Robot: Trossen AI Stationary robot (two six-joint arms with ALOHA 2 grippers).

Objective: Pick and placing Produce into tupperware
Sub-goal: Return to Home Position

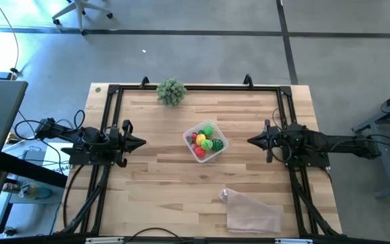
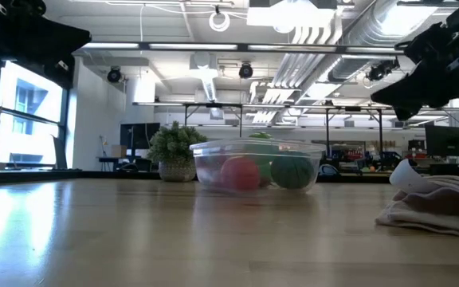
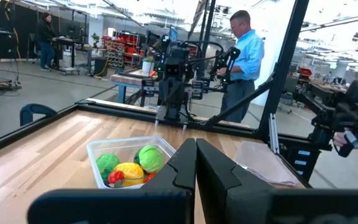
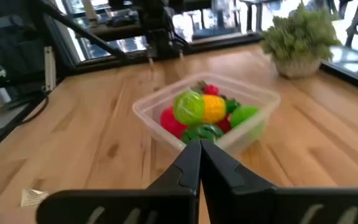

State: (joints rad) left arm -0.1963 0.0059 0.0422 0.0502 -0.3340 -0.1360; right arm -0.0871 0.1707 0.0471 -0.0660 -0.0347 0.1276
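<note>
Fruit (image 1: 205, 140) packed in the tub (image 1: 200, 158) — arms go home.
Left claw (image 1: 141, 142), right claw (image 1: 251, 141) pressed together; pull back slowly, no bumping.

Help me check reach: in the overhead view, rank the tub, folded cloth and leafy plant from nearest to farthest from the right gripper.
1. Tub, mid-table, facing the right gripper.
2. Folded cloth, near the picture's bottom edge.
3. Leafy plant, top edge.
</note>
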